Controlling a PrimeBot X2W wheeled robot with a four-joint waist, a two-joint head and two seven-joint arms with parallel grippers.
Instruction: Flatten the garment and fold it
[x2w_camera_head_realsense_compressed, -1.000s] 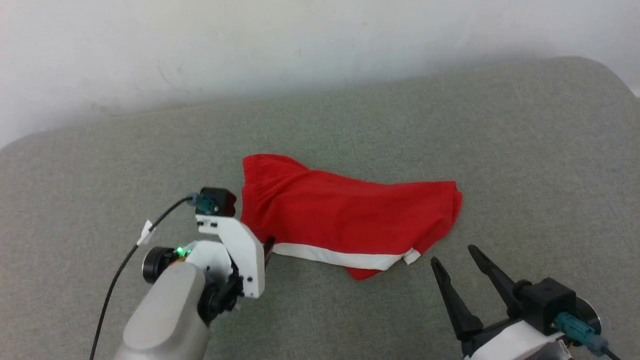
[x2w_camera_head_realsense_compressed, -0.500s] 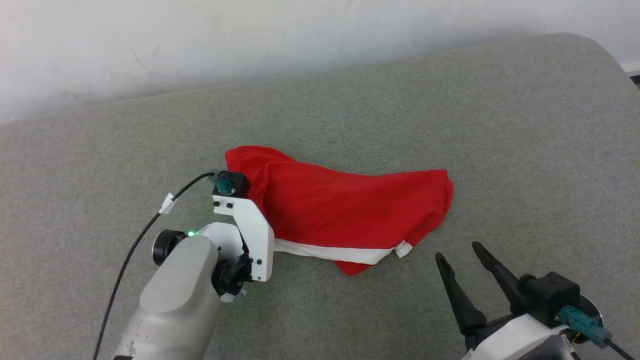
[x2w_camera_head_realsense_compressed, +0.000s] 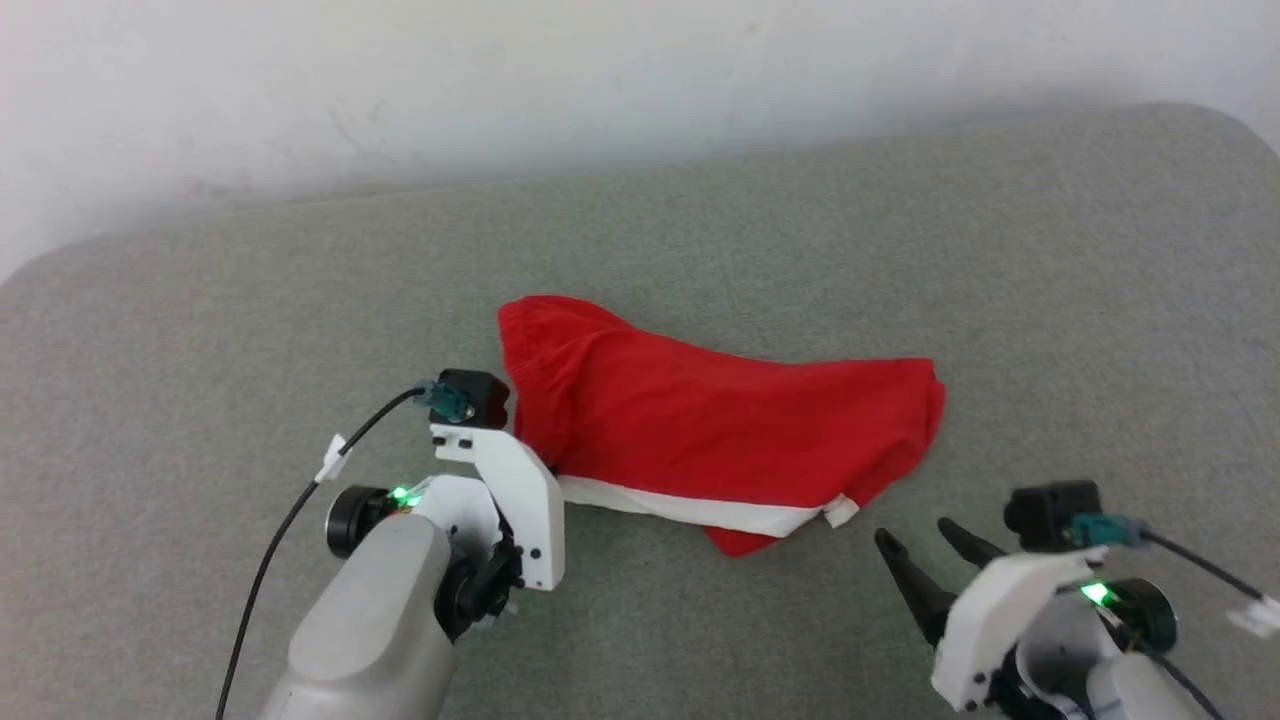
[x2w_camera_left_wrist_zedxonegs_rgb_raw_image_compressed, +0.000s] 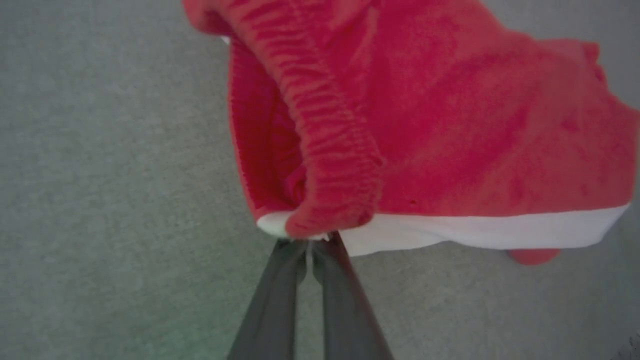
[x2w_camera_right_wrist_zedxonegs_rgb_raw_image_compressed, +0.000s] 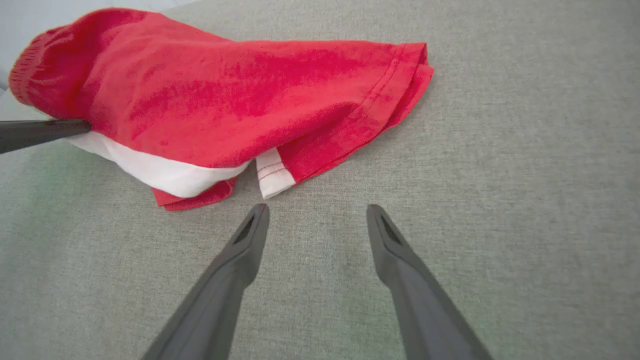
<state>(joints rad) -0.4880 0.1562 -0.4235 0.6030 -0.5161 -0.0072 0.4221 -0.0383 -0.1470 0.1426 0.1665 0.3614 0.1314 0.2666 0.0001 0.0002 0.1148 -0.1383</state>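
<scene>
The red shorts (x2w_camera_head_realsense_compressed: 720, 430) lay crumpled, neither flattened nor folded. The left claw (x2w_camera_left_wrist_zedxonegs_rgb_raw_image_compressed: 309, 245) pinched their waistband corner; the right claw (x2w_camera_right_wrist_zedxonegs_rgb_raw_image_compressed: 315, 220) gaped empty near the hem.

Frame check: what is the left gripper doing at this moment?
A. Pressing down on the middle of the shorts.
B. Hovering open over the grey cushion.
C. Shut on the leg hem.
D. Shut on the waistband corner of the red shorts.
D: the left wrist view shows the left gripper closed on the red shorts at the waistband end, beside the white stripe.
</scene>
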